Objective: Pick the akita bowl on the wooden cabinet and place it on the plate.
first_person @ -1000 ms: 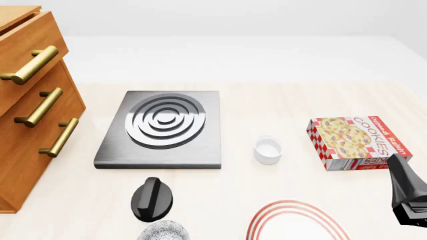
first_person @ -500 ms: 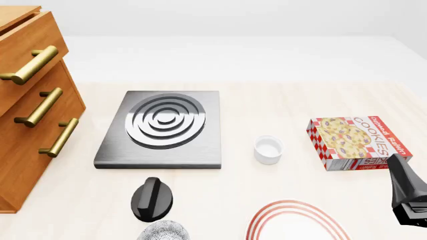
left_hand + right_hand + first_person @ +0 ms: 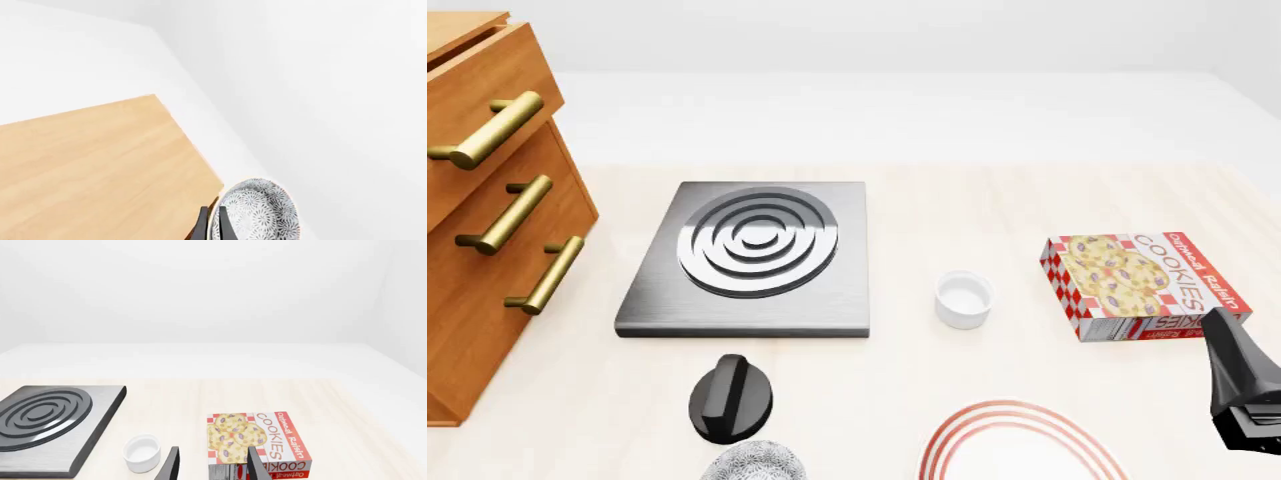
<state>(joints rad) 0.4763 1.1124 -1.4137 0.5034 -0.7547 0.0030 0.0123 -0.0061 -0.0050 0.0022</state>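
The left gripper (image 3: 212, 227) has its fingers pinched on the rim of the patterned bowl (image 3: 257, 210), held beside the top of the wooden cabinet (image 3: 93, 170). The right gripper (image 3: 212, 465) hangs with fingers apart, holding nothing, near the cookie box (image 3: 257, 442) and white cup (image 3: 142, 452). The red-ringed plate (image 3: 1021, 445) lies at the table's near edge.
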